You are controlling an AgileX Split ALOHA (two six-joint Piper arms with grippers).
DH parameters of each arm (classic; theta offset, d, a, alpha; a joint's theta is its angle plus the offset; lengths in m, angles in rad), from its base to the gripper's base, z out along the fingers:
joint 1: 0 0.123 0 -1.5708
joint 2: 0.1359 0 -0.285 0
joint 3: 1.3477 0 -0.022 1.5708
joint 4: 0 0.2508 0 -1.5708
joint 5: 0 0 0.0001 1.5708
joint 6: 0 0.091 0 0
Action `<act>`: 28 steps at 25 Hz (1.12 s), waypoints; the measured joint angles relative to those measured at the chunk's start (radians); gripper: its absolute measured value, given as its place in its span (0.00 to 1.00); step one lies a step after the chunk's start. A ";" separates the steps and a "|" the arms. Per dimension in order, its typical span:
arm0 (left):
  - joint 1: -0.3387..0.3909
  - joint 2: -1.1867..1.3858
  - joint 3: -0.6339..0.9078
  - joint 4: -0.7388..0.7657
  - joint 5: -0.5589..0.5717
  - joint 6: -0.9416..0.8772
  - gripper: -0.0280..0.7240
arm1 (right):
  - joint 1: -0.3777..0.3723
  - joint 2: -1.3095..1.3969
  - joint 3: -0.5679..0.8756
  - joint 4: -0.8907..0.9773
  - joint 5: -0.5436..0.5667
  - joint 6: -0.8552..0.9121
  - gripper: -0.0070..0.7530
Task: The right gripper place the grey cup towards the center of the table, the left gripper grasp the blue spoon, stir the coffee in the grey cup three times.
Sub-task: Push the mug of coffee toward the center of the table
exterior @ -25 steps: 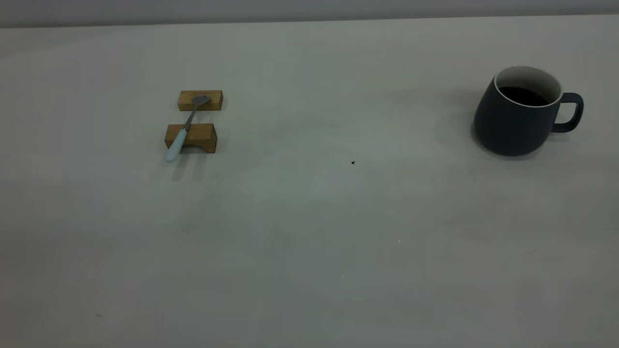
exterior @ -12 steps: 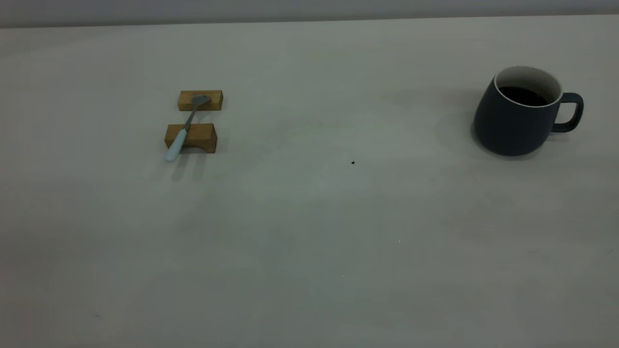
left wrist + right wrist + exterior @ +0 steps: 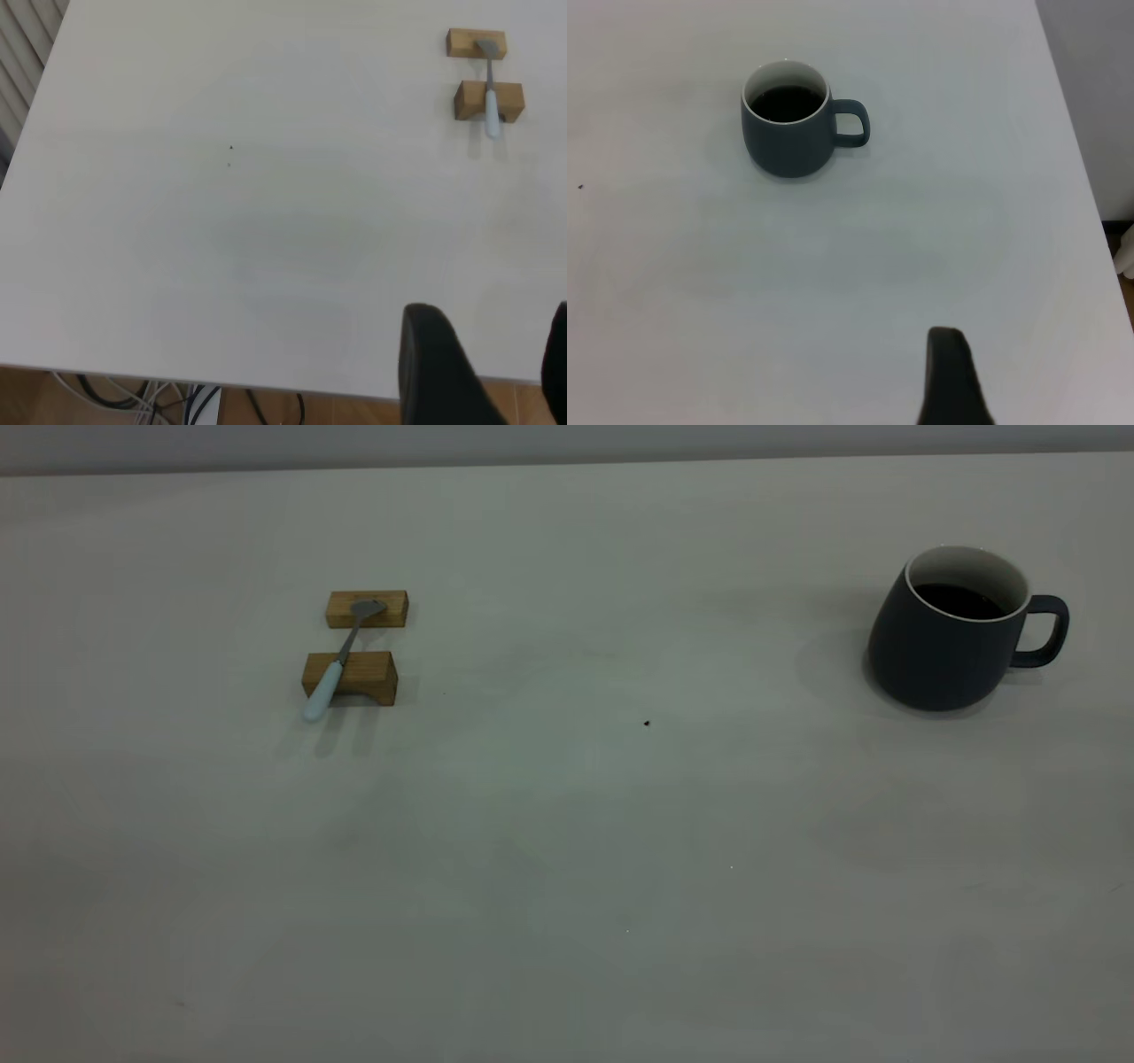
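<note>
Nearest the arms, the left gripper (image 3: 483, 372) appears only in its own wrist view, above the near edge of the table (image 3: 567, 850); two dark fingers (image 3: 434, 367) stand well apart with bare tabletop between them, and they hold nothing. The right gripper shows in its wrist view as a single dark finger (image 3: 950, 376) over the table, well apart from the cup; how far this claw is open cannot be told. Neither arm appears in the exterior view.

Farther out, a tiny dark speck (image 3: 646, 724) marks the table near its middle.

Beyond the speck, at the exterior view's left, the blue spoon (image 3: 341, 660) lies across two wooden blocks (image 3: 351, 677): its pale handle rests on the nearer block and overhangs it, and its grey bowl rests on the farther block. The blocks lie just apart, one behind the other.

At the exterior view's right, the grey cup (image 3: 943, 638) stands upright on the table, far from the centre, its loop handle (image 3: 1045, 631) turned toward the right edge. The coffee (image 3: 961, 600) lies dark and flat below the white rim.
</note>
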State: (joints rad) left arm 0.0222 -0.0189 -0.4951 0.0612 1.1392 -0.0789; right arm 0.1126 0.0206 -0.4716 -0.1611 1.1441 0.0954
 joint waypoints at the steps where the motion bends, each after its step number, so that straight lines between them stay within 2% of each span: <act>1: 0.000 0.000 0.000 0.000 0.000 0.000 0.53 | 0.000 0.000 0.000 0.000 0.000 0.000 0.71; 10: 0.000 0.000 0.000 0.000 0.000 0.000 0.53 | 0.000 0.032 0.002 0.001 -0.015 -0.008 0.72; 14: 0.000 0.000 0.000 0.000 0.000 0.000 0.53 | 0.000 0.193 -0.005 0.019 -0.046 -0.060 0.80; 17: 0.000 0.000 0.000 0.000 0.000 0.000 0.53 | 0.000 0.370 -0.015 0.057 -0.142 -0.105 0.86; 23: 0.000 0.000 0.000 0.000 0.000 0.000 0.53 | 0.000 0.775 -0.026 0.118 -0.408 -0.247 0.86; 28: 0.000 0.000 0.000 0.000 0.000 0.000 0.53 | 0.000 1.129 -0.139 0.140 -0.513 -0.426 0.84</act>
State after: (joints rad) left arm 0.0222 -0.0189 -0.4951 0.0612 1.1392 -0.0789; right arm 0.1126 1.1495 -0.6102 -0.0209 0.6312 -0.3304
